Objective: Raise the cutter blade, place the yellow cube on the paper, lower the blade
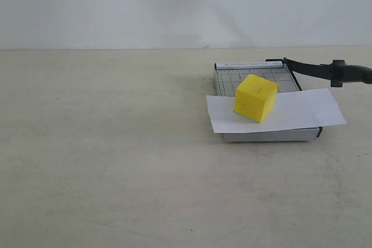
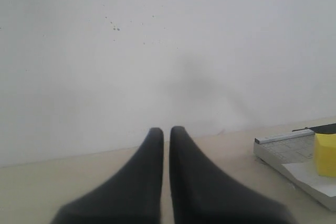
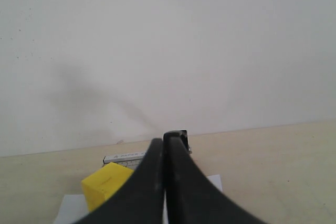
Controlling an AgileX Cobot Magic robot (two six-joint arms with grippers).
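The yellow cube (image 1: 256, 97) sits on the white paper (image 1: 302, 111), which lies across the grey cutter board (image 1: 273, 135). The cutter blade (image 1: 311, 68) stands raised off the board, and its thick handle (image 1: 354, 74) runs out of the exterior view on the right. Neither gripper shows in the exterior view. My left gripper (image 2: 166, 129) is shut and empty, away from the board (image 2: 283, 153) and the cube (image 2: 325, 155). My right gripper (image 3: 164, 141) is shut with nothing seen between its fingers. It faces the cube (image 3: 105, 184), and a black cutter part (image 3: 178, 135) shows past its tips.
The board stands right of centre on a beige table (image 1: 104, 161), with a white wall (image 1: 145, 4) behind. The paper overhangs the board on both sides. The handle hangs in the air to the right of the board.
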